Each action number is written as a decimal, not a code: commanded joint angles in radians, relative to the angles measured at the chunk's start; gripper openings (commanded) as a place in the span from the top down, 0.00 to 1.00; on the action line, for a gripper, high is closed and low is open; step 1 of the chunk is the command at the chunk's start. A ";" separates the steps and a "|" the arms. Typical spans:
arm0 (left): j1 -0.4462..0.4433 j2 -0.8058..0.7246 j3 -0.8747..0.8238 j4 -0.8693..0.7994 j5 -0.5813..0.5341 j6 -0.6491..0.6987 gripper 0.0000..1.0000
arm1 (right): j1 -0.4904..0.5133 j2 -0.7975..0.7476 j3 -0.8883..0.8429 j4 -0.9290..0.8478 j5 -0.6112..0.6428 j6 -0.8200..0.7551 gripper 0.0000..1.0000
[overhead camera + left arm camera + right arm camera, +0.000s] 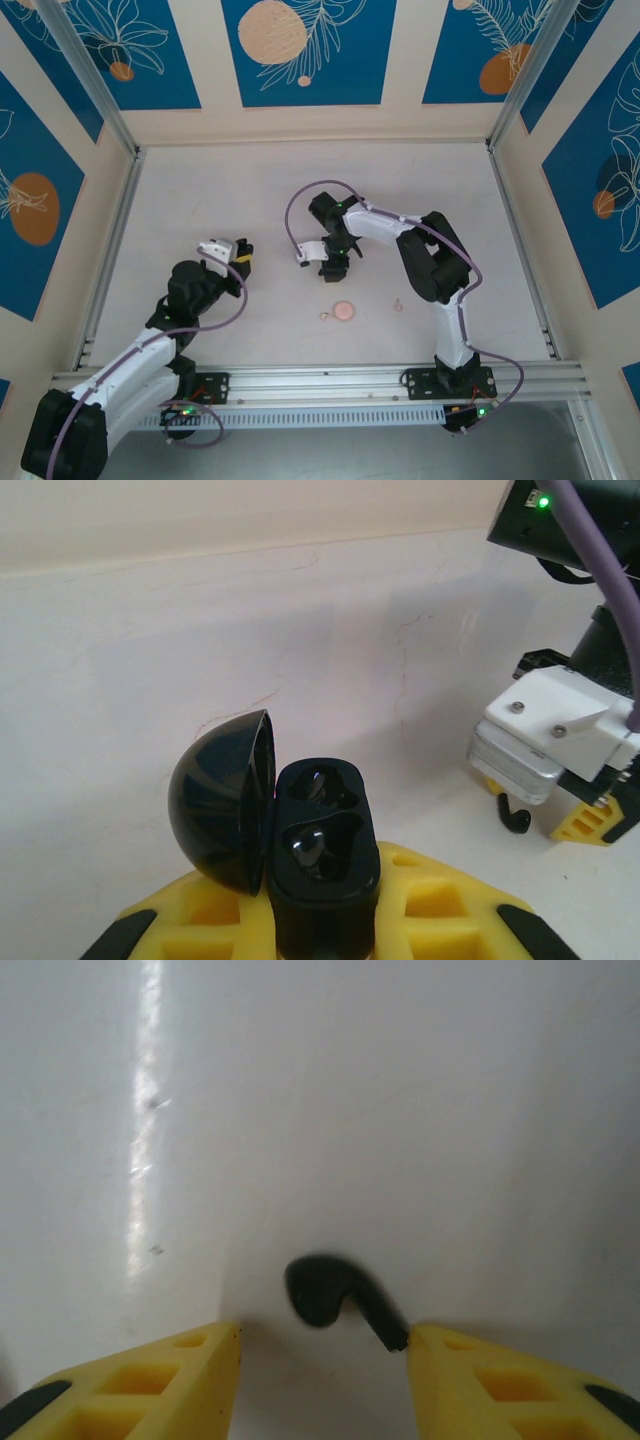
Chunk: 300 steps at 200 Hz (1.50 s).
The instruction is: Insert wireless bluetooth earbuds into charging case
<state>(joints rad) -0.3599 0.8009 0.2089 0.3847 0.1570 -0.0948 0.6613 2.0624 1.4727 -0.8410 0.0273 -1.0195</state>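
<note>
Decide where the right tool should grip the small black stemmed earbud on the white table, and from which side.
Grip the small black stemmed earbud across its rounded head, coming down from above. It lies flat on the white table with its thin stem slanting towards one finger of the open right tool, so the fuller head probably offers the surer hold.

Right gripper (pixel 324 1345) jaws spread wide, yellow fingers (pixel 170 1385) low over white table (pixel 400 1110). Black earbud (pixel 325 1292) lying on surface in gap between them. Bulb up-left, stem angling down-right, tip just beside finger at view's right. Glare streak (pixel 145 1110) on table, upper left.
</note>
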 commanded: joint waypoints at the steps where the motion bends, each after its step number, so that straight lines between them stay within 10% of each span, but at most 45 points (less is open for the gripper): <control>1: 0.013 0.007 0.035 0.029 0.026 0.023 0.87 | 0.012 -0.044 -0.041 -0.061 0.000 0.048 0.52; 109: 0.012 0.030 0.032 0.046 0.036 0.010 0.88 | 0.024 -0.177 -0.067 -0.031 -0.038 0.214 0.53; 207: 0.013 0.012 0.050 -0.016 -0.007 -0.003 0.88 | 0.015 -0.120 0.099 -0.074 -0.052 0.783 0.56; 300: 0.013 -0.008 0.053 -0.038 -0.015 -0.014 0.88 | 0.040 0.018 0.186 -0.190 0.011 0.906 0.61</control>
<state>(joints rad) -0.3599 0.7975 0.2272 0.3492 0.1520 -0.0990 0.6880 2.0506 1.6115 -0.9783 0.0360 -0.1516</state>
